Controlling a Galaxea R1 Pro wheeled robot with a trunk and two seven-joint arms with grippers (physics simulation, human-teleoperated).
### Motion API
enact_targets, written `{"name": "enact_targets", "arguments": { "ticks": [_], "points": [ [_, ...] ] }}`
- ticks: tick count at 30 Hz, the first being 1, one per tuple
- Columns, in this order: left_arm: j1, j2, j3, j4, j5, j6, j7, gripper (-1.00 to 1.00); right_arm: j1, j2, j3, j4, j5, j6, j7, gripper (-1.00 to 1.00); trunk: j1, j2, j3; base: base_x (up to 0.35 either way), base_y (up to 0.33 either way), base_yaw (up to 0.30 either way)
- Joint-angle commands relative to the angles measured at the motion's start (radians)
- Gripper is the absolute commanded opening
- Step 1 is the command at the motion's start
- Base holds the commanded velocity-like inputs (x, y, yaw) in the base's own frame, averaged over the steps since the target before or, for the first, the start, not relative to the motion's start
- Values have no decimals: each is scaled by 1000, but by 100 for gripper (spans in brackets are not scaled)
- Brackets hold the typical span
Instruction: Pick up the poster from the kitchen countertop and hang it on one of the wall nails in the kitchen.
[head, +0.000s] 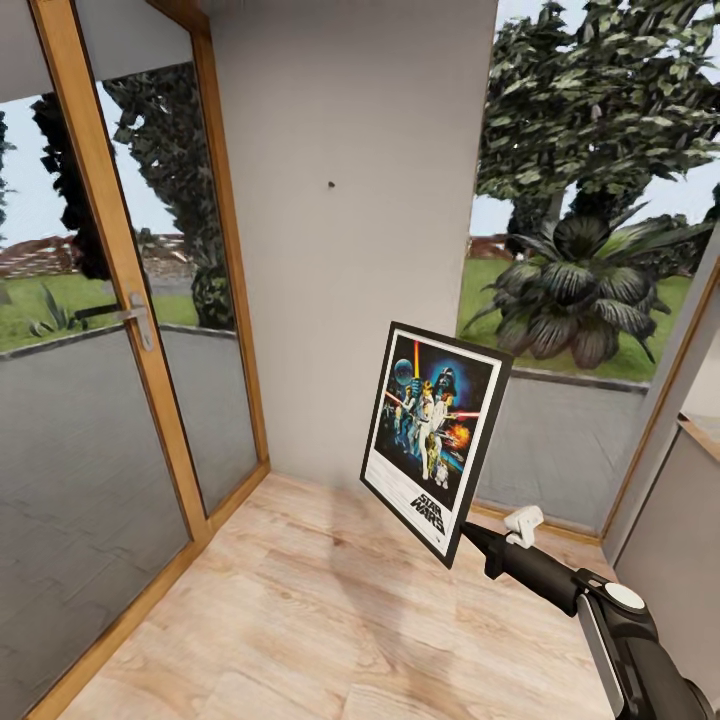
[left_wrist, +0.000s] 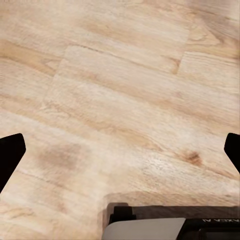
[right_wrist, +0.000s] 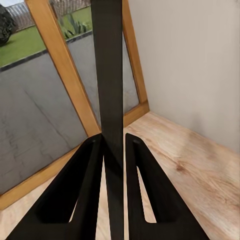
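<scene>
Even, bright daylight-like render, no glare; light seems to come through the glass door (head: 110, 330) and window (head: 590, 200). Faint soft shadow on the wood floor (head: 330, 600) below the poster (head: 434, 440), another dull patch in the left wrist view. Edges bend: door frame leans, wall (head: 340, 250) lines splay; textures slightly soft.

poster (head: 436, 439) below-right of wall nail (head: 331, 185)

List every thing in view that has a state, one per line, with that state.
poster: held off the floor, tilted, not yet hung
right gripper: shut on the poster's edge
left gripper: open, holding nothing, above the wood floor
wall nail: bare
glass door: closed
</scene>
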Motion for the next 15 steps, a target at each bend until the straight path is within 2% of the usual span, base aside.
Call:
{"name": "enact_targets", "arguments": {
  "ticks": [1,15],
  "points": [
    [0,0,1,-1,0,-2,0,100,-1,0,-2,-1,-3,10,7,-100,-4,6,2,0,0,0],
    [0,0,1,-1,0,-2,0,100,-1,0,-2,-4,-3,10,7,-100,-57,104,46,0,0,0]
  ]
}}
